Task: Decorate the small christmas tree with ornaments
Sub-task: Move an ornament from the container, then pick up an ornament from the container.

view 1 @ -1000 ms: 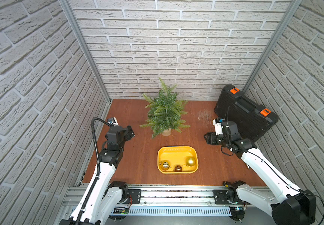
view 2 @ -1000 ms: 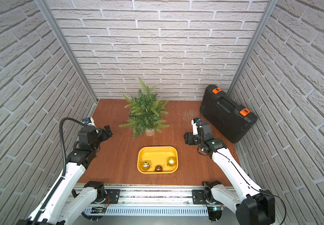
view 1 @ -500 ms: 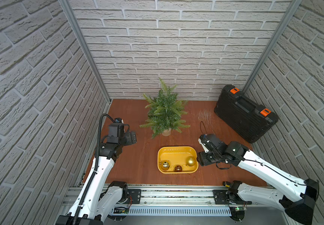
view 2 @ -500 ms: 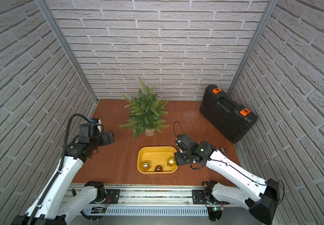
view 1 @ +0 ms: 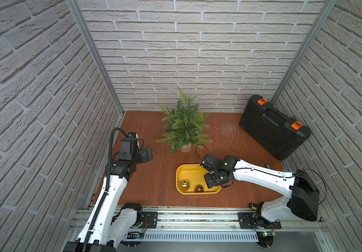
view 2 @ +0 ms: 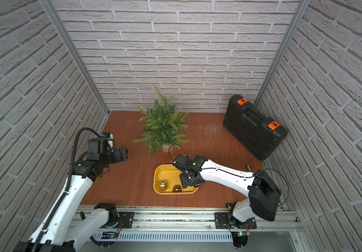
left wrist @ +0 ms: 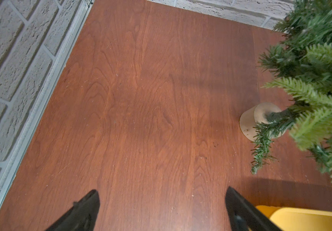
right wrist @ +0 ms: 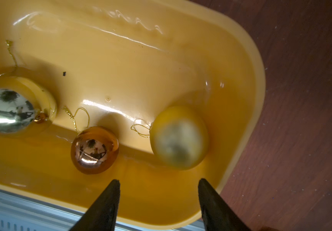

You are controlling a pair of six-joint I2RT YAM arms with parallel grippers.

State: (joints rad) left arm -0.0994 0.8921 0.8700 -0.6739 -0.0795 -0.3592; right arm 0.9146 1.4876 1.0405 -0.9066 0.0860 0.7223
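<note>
- Now, in both top views, the right tool (view 1: 214, 184) has swung from near the case (view 1: 273, 126) down over the tray (view 1: 181, 172), hiding the matte bauble. The mirror bauble (view 1: 184, 184) and amber bauble (view 1: 199, 188) lie uncovered in the tray, and the tree (view 1: 184, 126) stands bare behind it on the bench (view 1: 154, 185)
- In a top view, the left tool (view 2: 123, 153) has turned toward the tree (view 2: 162, 126) but hangs well short of it
- Left wrist: the left tool (left wrist: 162, 191) is spread wide and empty over bare bench, with the tree's pot (left wrist: 255, 120) ahead and off to one side
- Right wrist: the right tool (right wrist: 159, 181) is spread and holds nothing, low over the tray's wall (right wrist: 259, 80). The matte bauble (right wrist: 179, 138) lies just beyond its tips, with its loop (right wrist: 140, 130) flat on the tray floor
- Judging by this, the first pick is only starting and nothing is hung yet. The flat loop looks hard to pinch
</note>
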